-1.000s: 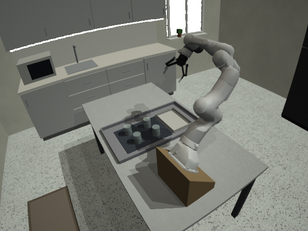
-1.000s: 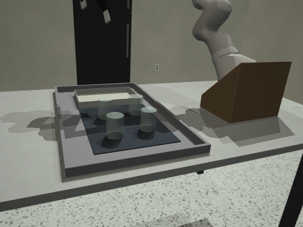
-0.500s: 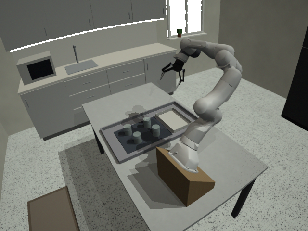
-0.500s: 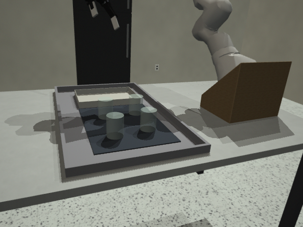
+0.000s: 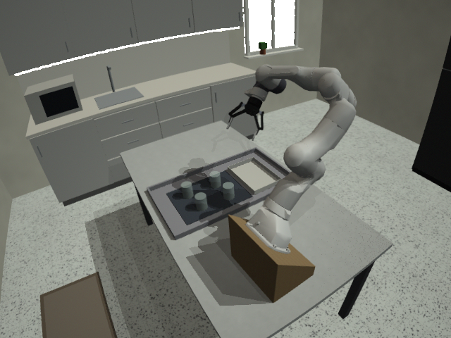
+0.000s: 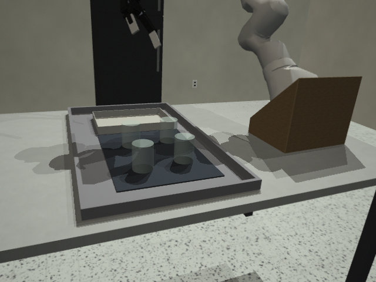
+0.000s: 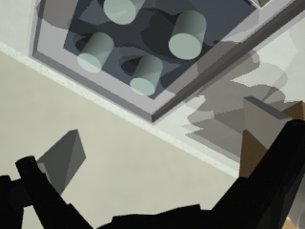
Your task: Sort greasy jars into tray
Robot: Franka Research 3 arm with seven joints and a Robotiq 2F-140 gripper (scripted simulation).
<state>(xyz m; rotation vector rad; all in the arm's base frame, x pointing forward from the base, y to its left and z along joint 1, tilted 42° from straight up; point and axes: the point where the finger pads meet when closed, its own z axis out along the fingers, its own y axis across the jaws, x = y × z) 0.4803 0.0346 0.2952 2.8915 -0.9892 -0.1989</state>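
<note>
Behind the table, the exterior view crops the wide-open, empty gripper (image 5: 243,125) at its top edge.

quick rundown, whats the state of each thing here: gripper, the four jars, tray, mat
black two-finger gripper: open, holding nothing, high above the table
four pale glass jars: all upright on the mat, apart from one another
shallow cream tray: no jar in it, beside the mat
dark drying mat: lying flat, carrying all four jars
</note>
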